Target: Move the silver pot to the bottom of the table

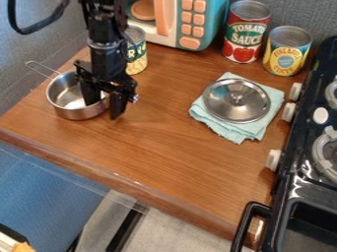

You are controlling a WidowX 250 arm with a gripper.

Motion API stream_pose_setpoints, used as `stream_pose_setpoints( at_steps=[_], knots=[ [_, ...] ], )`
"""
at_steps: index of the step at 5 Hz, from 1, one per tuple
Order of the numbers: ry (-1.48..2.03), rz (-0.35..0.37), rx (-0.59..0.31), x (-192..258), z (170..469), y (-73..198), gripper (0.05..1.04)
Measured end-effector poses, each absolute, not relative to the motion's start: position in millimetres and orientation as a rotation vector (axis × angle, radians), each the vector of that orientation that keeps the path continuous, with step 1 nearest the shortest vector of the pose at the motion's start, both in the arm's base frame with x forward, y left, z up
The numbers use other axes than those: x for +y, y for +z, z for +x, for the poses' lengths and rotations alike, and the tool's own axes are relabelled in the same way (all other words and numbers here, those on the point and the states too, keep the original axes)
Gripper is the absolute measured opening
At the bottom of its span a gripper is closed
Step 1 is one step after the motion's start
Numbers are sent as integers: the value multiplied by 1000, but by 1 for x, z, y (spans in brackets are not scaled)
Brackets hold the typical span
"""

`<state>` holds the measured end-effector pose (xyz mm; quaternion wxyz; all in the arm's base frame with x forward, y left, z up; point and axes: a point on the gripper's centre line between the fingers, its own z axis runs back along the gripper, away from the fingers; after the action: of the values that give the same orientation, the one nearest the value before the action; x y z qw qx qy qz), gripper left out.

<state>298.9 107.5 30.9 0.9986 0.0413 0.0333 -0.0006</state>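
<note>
The silver pot (74,113) sits upright on the left of the bench (171,147) in the camera view, and my hand (103,110) hangs over its right side. My fingers are spread, 1 inside the bowl and 1 outside, with the rim between them; I see no firm pinch on the metal. I judge the pot light and stiff, thin-walled and rather slippery, so I want the wall taken squarely, well down from the lip. Gripped at 1 side only, it may tip or swivel, and its thin wire handle (45,67), pointing up and left, would swing with it. The handle looks too slim to trust. Next, I would close on the wall, then lift slightly or slide toward the front edge (131,188). That edge runs slantwise, nearer the pot at the left and farther away toward the right, so a path down and to the right gives me more wood to work with. I should stop short of the drop, and keep clear of the lid (220,106) on its folded cloth (230,132) and of the toy stove's black handle (245,221) at the lower right.
</note>
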Motion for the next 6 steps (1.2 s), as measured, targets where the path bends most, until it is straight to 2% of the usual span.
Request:
stream_pose_setpoints(
  at_steps=[1, 2, 3, 4, 5, 6],
  knots=[
    [-1, 92, 68, 108, 299, 31, 350],
    [-26, 90, 63, 103, 300, 31, 147],
    [-94, 89, 26, 92, 302, 45, 86],
    [-228, 112, -36, 51, 311, 73, 85],
    [-252, 119, -66, 13, 303, 87, 84],
    [-211, 126, -55, -11, 284, 85, 84]
  ],
)
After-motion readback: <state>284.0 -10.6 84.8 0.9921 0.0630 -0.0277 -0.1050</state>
